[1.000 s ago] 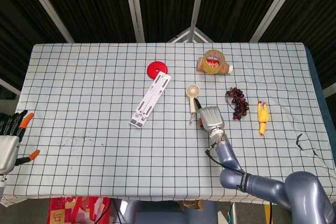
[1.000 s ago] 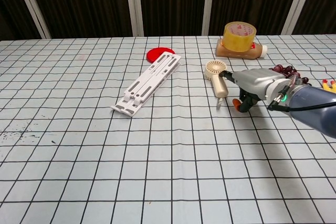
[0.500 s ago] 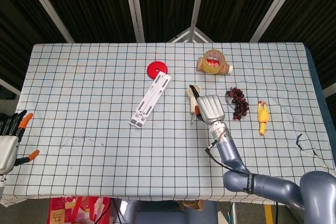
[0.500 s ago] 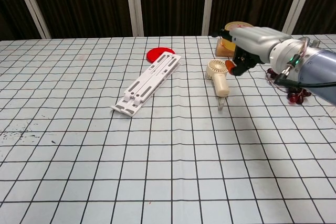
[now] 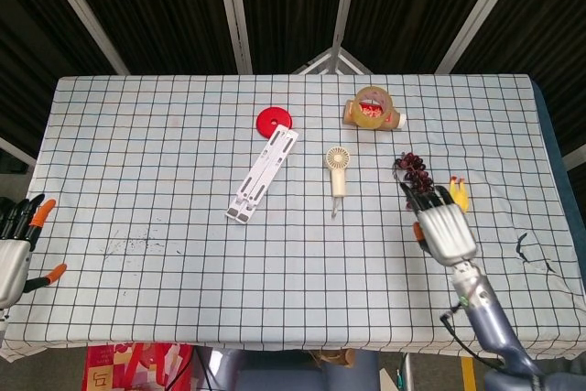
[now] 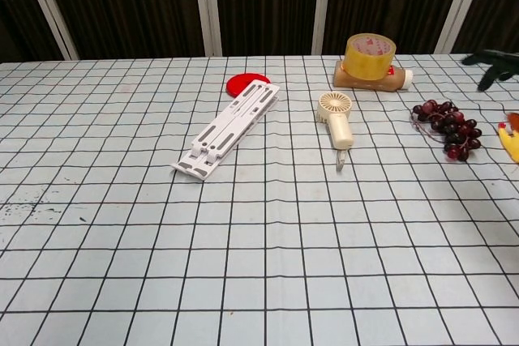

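My right hand (image 5: 446, 231) hovers with fingers spread and holds nothing. Its fingertips reach over the near end of a bunch of dark grapes (image 5: 412, 174) and a yellow rubber chicken (image 5: 459, 191), partly hiding the chicken. In the chest view only its dark fingertips (image 6: 491, 64) show at the right edge, above the grapes (image 6: 444, 126) and the chicken (image 6: 511, 140). A cream hand-held fan (image 5: 337, 171) (image 6: 336, 117) lies alone mid-table. My left hand (image 5: 14, 252) hangs beyond the table's left edge, fingers apart and empty.
A white folding stand (image 5: 263, 174) (image 6: 229, 129) lies diagonally left of the fan, with a red disc (image 5: 273, 120) (image 6: 246, 81) behind it. A yellow tape roll (image 5: 371, 105) (image 6: 371, 53) sits on a lying bottle (image 6: 381, 79) at the back. The checked cloth (image 5: 165, 226) covers the table.
My right hand left the fan, rose and swung right, ending over the grapes and chicken. The fan stays where it lay. The left hand has barely moved.
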Tool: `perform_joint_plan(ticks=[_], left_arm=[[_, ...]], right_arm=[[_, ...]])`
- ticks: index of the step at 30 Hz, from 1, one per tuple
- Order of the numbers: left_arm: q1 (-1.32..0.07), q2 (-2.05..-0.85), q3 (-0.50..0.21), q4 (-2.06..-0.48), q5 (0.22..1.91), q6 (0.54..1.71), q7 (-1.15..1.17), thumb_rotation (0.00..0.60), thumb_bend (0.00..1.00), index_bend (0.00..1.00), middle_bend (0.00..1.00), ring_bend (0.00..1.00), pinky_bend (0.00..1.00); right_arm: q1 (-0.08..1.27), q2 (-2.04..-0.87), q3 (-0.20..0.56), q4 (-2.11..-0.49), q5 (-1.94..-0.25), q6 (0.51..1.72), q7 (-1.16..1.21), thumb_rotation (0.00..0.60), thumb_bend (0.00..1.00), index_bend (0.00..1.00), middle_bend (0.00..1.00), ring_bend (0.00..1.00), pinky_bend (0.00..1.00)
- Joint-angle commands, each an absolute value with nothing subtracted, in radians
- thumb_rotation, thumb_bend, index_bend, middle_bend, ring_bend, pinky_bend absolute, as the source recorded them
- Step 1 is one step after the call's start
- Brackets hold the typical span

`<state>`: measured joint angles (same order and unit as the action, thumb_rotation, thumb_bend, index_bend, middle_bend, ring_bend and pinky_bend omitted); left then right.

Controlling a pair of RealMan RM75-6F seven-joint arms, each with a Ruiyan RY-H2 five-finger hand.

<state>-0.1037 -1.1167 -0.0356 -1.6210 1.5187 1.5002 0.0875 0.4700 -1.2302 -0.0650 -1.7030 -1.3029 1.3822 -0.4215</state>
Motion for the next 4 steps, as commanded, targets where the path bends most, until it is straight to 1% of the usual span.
perform_joint_plan(ticks=[1,4], left_arm=[[-0.098,-1.120,-0.030,-1.621,1.530,1.512,0.097,0.600,0.03,0.00,0.00,0.00,0.00],[-0.090,-1.126,-0.025,-1.616,1.545,1.529,0.115,0.600,0.03,0.00,0.00,0.00,0.00]], right_arm=[[0.336,-1.145,-0.161,-1.718,-1.431,1.523,-0.341,0.600,0.48,0.00,0.01,0.00,0.00],[0.262,-1.131,-0.189,-1.665,-1.493,1.603,-0.293,0.600,0.46,0.00,0.00,0.00,0.00]])
